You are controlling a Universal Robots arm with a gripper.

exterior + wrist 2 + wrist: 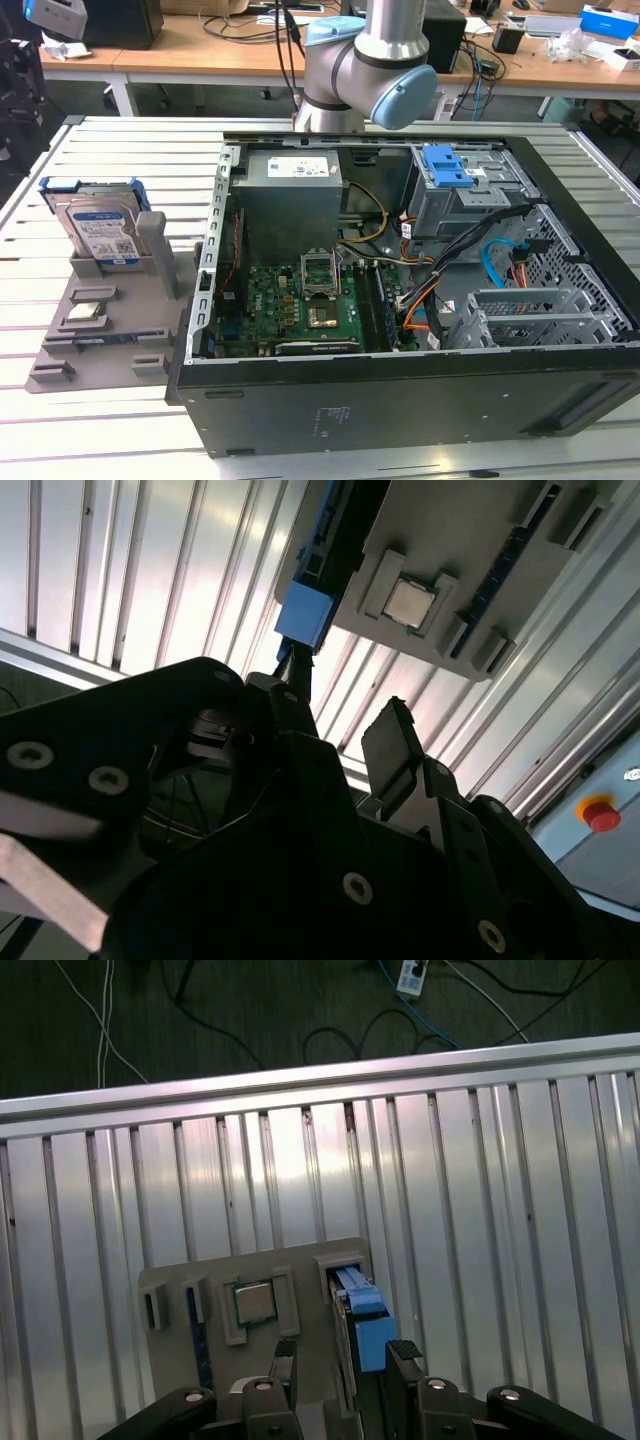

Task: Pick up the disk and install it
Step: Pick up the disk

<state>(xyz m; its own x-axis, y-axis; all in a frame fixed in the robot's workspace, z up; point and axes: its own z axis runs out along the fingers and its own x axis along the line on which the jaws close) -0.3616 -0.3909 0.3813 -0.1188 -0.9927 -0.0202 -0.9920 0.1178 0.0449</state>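
Note:
The disk [100, 228] stands upright in a slot of a grey holder [100, 345] on the slatted table, at the exterior view's left. It is silver with a white-and-blue label and a blue rail frame. In the first wrist view I look down on the disk [368, 1332] edge-on, its blue rail showing between the fingertips. My gripper [344, 1358] hangs well above it, open, with nothing between its fingers [403, 1353]. In the second wrist view the gripper [340, 725] is dark in the foreground, and the disk's blue rail end [305, 615] lies beyond it.
An open computer case [400, 400] lies on the table at the exterior view's right, with a drive bay and blue latch [447, 168] at its back. A small square processor chip [85, 312] sits in the holder. The arm [365, 60] rises behind the case. Desks with clutter stand behind.

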